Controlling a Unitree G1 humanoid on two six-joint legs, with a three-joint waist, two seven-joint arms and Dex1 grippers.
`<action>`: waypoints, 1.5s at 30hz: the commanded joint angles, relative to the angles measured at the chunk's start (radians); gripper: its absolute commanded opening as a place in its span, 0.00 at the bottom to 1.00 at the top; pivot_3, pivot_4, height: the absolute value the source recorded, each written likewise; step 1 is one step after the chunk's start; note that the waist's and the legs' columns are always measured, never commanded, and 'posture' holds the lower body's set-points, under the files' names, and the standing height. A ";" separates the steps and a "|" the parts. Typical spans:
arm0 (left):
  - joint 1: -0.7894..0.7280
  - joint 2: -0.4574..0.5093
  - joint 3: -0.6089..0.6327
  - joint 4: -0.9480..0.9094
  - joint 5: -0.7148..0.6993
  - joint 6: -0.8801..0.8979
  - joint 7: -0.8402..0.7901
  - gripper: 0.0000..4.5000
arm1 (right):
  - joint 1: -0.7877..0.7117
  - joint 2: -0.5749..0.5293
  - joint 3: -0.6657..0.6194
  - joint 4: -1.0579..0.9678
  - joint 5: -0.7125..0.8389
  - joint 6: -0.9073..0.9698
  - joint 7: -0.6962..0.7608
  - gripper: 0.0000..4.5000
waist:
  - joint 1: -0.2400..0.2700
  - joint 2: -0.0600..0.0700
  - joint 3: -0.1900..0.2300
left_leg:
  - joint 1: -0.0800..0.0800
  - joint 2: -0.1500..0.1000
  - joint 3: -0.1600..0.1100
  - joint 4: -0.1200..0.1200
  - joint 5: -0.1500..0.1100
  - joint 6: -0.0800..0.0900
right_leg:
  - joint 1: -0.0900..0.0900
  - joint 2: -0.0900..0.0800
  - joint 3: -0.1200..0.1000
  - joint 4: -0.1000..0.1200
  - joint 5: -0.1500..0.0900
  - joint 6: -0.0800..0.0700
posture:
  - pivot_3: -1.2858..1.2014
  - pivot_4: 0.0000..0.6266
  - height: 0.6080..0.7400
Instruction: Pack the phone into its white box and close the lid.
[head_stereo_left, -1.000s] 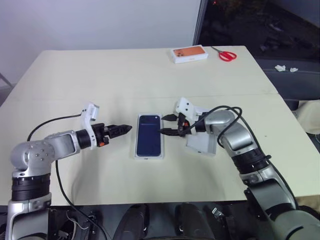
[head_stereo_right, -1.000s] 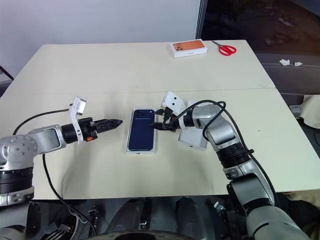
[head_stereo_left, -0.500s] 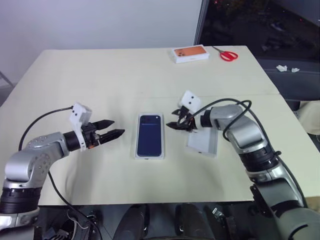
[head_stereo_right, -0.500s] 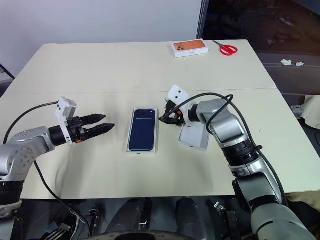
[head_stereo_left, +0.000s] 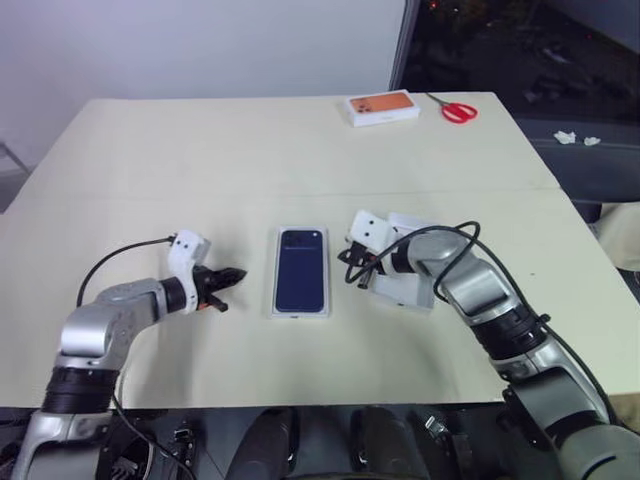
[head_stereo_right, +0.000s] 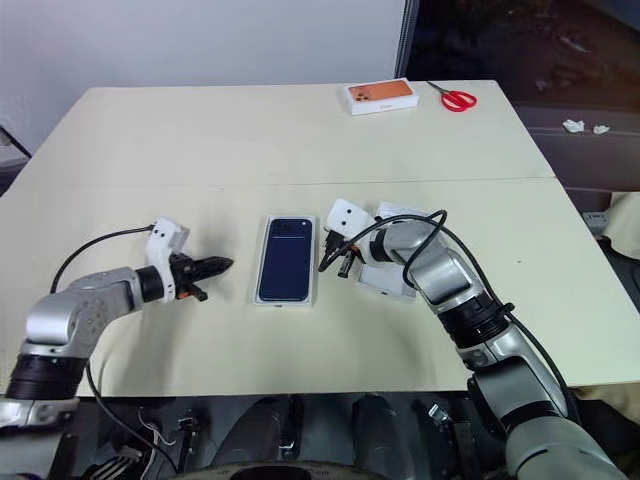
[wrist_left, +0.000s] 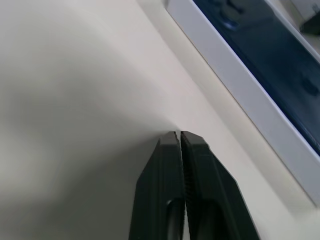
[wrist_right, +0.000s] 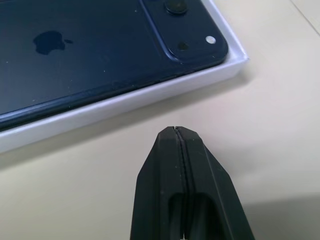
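The dark navy phone (head_stereo_left: 301, 268) lies back up inside the shallow white box (wrist_right: 125, 102) at the middle of the table, its camera cluster at the far end. My left gripper (head_stereo_left: 238, 273) is shut and empty, low over the table just left of the box, tip pointing at its side wall (wrist_left: 250, 95). My right gripper (head_stereo_right: 325, 266) is shut and empty too, close to the box's right side near the camera corner. The white lid (head_stereo_left: 410, 290) rests on the table to the right of the box, partly hidden under my right forearm.
An orange-topped white box (head_stereo_left: 380, 107) and red scissors (head_stereo_left: 455, 110) lie at the table's far edge. A seam crosses the tabletop (head_stereo_left: 200, 190) behind the box. The table's right edge drops to a dark floor.
Both grippers have gone from open to shut and sunk toward the tabletop. The phone, box and lid have not moved.
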 joint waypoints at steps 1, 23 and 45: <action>-0.046 -0.025 -0.082 -0.050 0.019 0.065 0.008 0.01 | 0.007 0.026 0.005 -0.005 0.009 -0.013 0.009 0.00 | -0.002 0.000 0.000 | 0.000 0.000 0.000 0.000 0.000 0.000 | 0.000 0.000 0.000 0.000 0.000 0.000 | 0.52 0.24 1.00; -0.084 -0.034 -0.173 -0.036 0.101 0.102 -0.035 0.01 | 0.005 -0.067 -0.010 0.035 -0.053 -0.100 0.029 0.00 | -0.005 0.000 0.000 | 0.001 0.000 0.000 0.000 0.001 -0.001 | 0.001 0.001 0.000 0.000 0.000 0.000 | 0.52 0.24 1.00; -0.207 -0.273 -0.284 0.083 0.172 0.070 -0.027 0.01 | 0.014 -0.150 -0.028 0.049 -0.048 -0.098 0.110 0.00 | 0.027 0.001 -0.001 | 0.001 -0.002 -0.001 0.010 0.000 0.000 | 0.008 -0.001 -0.002 0.000 0.000 0.000 | 0.52 0.24 1.00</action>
